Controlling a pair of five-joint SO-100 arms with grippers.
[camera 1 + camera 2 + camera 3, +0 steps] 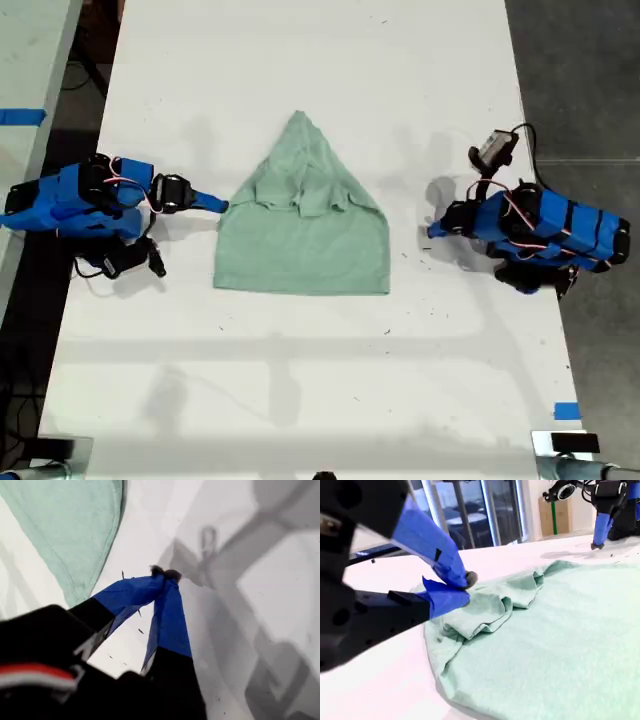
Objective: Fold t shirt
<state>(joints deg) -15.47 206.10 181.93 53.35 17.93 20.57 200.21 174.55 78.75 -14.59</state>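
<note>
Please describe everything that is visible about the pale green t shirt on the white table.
The pale mint-green cloth t shirt lies flat mid-table on the white table. It is soft, plain and wrinkled. Its upper part is folded in to a point, with bunched folds across the middle, and its lower edge is straight. My second gripper, blue-tipped, is at its edge on the exterior view's left, jaws nearly closed. My first gripper is beside it, apart.

White table (300, 400) w/ blue tape (566, 410) near exterior view's lower right; dark floor (580, 80).
</note>
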